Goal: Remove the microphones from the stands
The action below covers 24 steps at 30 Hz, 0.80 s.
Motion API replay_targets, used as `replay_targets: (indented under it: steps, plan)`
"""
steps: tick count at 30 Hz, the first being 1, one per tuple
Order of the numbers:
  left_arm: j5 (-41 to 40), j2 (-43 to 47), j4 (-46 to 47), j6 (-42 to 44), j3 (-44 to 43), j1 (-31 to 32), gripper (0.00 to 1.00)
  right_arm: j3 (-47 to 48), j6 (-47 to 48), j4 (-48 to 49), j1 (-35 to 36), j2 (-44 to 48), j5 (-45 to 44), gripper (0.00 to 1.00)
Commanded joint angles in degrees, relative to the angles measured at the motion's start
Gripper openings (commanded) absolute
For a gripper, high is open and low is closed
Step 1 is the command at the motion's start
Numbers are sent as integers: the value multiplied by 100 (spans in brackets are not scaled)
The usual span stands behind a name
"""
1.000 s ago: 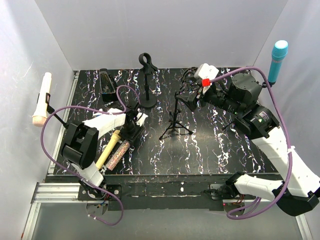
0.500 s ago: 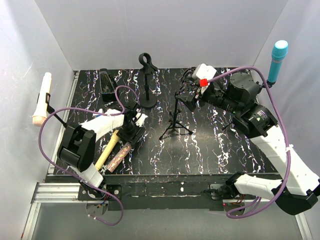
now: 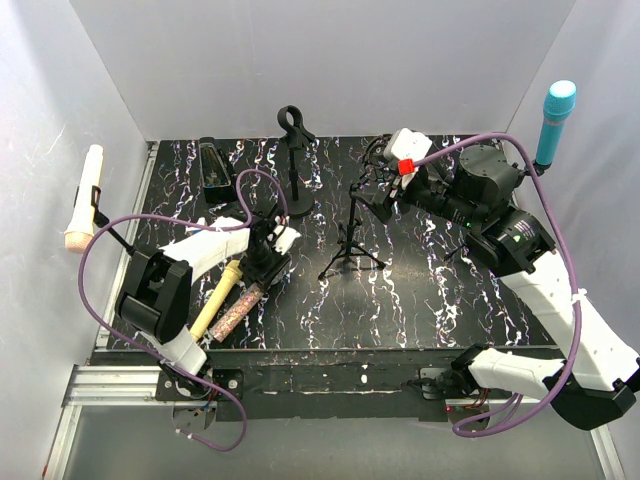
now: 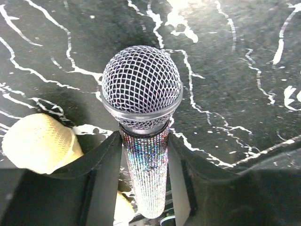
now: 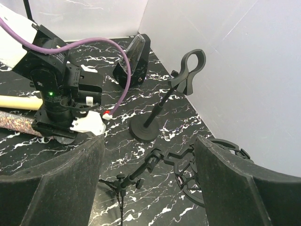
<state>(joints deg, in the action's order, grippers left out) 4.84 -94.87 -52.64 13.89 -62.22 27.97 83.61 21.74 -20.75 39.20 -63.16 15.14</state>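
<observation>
A glitter-handled microphone (image 4: 141, 84) with a silver mesh head lies on the black marbled table (image 3: 420, 300), shown in the top view as the glitter microphone (image 3: 237, 308). My left gripper (image 4: 145, 139) is down over it, its fingers pressed against both sides of the handle. My left gripper (image 3: 262, 265) sits at the table's left. My right gripper (image 5: 150, 183) hangs open above a tripod stand (image 5: 127, 181) whose shock mount (image 5: 207, 174) is empty. My right gripper (image 3: 385, 190) is at the back right.
A yellow microphone (image 4: 40, 141) lies beside the glitter one. A round-base stand (image 3: 295, 165) with an empty clip stands at the back, a black holder (image 3: 212, 165) to its left. A white microphone (image 3: 85, 200) hangs by the left wall, a blue microphone (image 3: 555, 120) by the right.
My left gripper's jaws widened briefly and are back against the glitter handle. The yellow microphone shifted slightly. My right gripper hardly moved.
</observation>
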Motion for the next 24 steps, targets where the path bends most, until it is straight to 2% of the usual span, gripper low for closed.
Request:
replay_targets:
  steps: [1, 10, 13, 16, 18, 19, 22, 24]
  plan:
    - [-1071, 179, 166, -79, 16, 7, 28, 252, 129, 10, -9, 58, 42, 82]
    - [-2328, 460, 421, 211, 438, -63, 9, 261, 129, 45, -18, 31, 112, 82]
    - [-2619, 566, 553, 289, 640, -107, 9, 348, 120, 19, -18, 23, 182, 82]
    - [-2550, 654, 527, 290, 702, -116, 10, 550, 24, -87, -9, -39, 262, 82]
    - [-2392, 689, 431, 255, 606, -116, 18, 787, -116, -183, -9, -100, 244, 83]
    - [-2296, 698, 343, 246, 492, -116, 30, 936, -178, -227, -9, -135, 209, 83]
    - [-1743, 820, 18, 211, -43, -116, 53, 1393, -363, -429, -9, -232, -106, 83]
    - [-1260, 1048, -79, 176, -456, -116, 59, 1674, -538, -639, -53, -241, -466, 84]
